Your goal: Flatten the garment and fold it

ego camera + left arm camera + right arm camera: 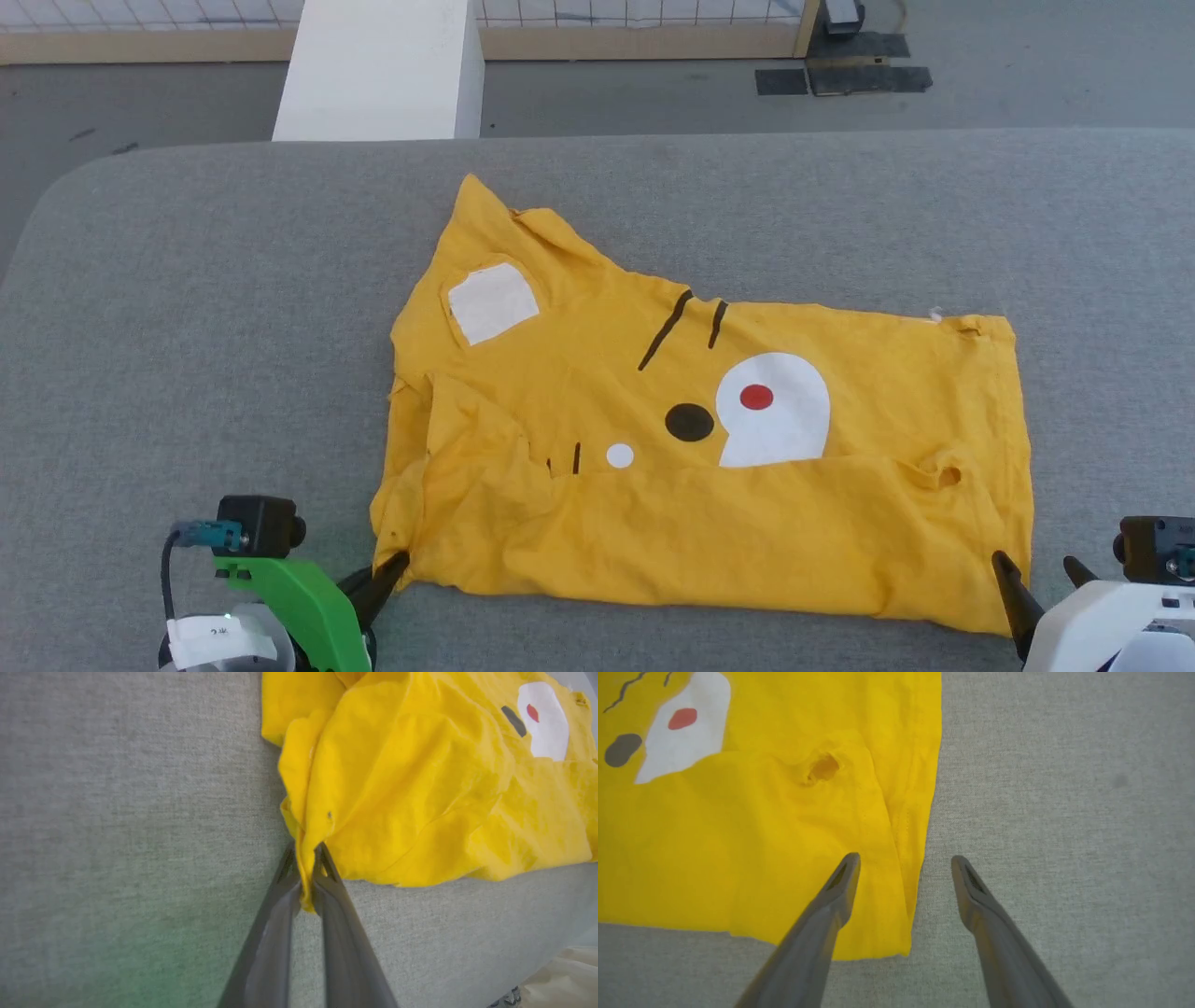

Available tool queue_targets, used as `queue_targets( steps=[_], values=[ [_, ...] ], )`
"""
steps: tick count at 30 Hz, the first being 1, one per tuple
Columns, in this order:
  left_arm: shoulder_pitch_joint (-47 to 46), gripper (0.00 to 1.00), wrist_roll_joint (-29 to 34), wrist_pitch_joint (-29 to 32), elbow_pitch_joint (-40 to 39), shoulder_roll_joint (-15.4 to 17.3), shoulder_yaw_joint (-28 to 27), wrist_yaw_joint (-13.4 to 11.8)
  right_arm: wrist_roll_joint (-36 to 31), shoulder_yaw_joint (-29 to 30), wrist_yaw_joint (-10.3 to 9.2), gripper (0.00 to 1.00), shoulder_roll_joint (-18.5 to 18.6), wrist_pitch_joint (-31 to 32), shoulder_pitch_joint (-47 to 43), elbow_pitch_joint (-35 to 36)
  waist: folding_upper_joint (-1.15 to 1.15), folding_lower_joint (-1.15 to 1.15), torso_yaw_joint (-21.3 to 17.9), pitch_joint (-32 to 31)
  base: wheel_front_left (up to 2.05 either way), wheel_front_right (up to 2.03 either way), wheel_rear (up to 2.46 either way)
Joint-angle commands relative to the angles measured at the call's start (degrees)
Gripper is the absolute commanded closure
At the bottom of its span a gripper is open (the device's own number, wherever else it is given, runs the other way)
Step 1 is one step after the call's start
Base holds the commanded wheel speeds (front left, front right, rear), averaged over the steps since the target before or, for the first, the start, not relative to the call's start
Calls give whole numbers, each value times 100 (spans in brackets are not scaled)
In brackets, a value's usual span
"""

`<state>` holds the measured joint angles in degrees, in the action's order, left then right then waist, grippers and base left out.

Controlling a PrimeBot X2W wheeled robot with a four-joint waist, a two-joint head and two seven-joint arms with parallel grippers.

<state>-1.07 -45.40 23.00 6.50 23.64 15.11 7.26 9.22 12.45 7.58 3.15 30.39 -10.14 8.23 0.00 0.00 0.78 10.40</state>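
Grey cloth-covered table [187, 327], viewed from its near edge, with a rounded far-left corner. Beyond the far edge, a white block [383, 65] and a mesh fence [653, 14] with a wooden base stand on a grey floor [653, 103].

The garment [597, 373], a mustard-yellow T-shirt, lies print-up across the middle of the table and reaches almost to the near edge. Its near portion is folded up over the lower part of the print and covers the bottom of a large white patch [775, 411] bearing a red dot [756, 397]. A black spot [689, 422] lies just beside that patch. A smaller white patch [493, 301] sits toward the shirt's far-left part.

Left gripper [397, 565]: fingers [275, 924] drawn narrow on the garment's near-left corner, with a ridge of cloth pinched between them.

Right gripper [1033, 560]: fingers [831, 900] spread wide at the near-right corner, one above the cloth and the other above bare table, holding nothing.
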Motion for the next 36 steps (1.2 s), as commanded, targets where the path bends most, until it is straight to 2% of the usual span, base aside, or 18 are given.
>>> queue_targets(
  steps=[1, 13, 14, 15, 16, 17, 22, 28, 36],
  values=[
    [-53, 100, -52, -42, -19, 53, 14, 17, 54, 10, -9, 0, -5, 85, 41, 41, 0, 0, 62, 62, 0, 0, 0],
    [-156, 100, -180, -127, -41, 122, 98, 20, 291, 29, -9, 0, -25, 474, 37, -572, 0, 0, 177, 117, 0, 0, 0],
    [-158, 100, -190, -133, -36, 128, 95, 20, 310, 34, -9, 9, -25, 474, 52, -637, 0, 0, 176, 115, 0, 0, 0],
    [-158, 100, -197, -139, -31, 132, 91, 20, 321, 27, -9, 32, -26, 466, 63, -677, 0, 0, 174, 112, 0, 0, 0],
    [-160, 100, -203, -150, -26, 137, 85, 20, 343, 20, -9, 76, -26, 444, 81, -717, 0, 0, 171, 108, 0, 0, 0],
    [-161, 100, -206, -165, -24, 139, 74, 17, 365, 37, -9, 100, -26, 400, 101, -741, 0, 0, 168, 106, 0, 0, 0],
    [-138, 100, -307, -244, -37, 144, -34, 3, 400, 30, -9, 100, -26, 271, 239, -781, 0, 0, 127, 76, 0, 0, 0],
    [64, 100, -692, -279, -230, 157, -307, -13, 407, 135, -9, 100, -26, 162, 372, -457, 0, 0, 40, -26, 0, 0, 0],
    [804, 100, -1190, -100, -833, 322, -646, -182, 565, 320, -9, 100, -27, 465, 130, 187, 0, 0, 4, -244, 0, 0, 0]
  ],
)
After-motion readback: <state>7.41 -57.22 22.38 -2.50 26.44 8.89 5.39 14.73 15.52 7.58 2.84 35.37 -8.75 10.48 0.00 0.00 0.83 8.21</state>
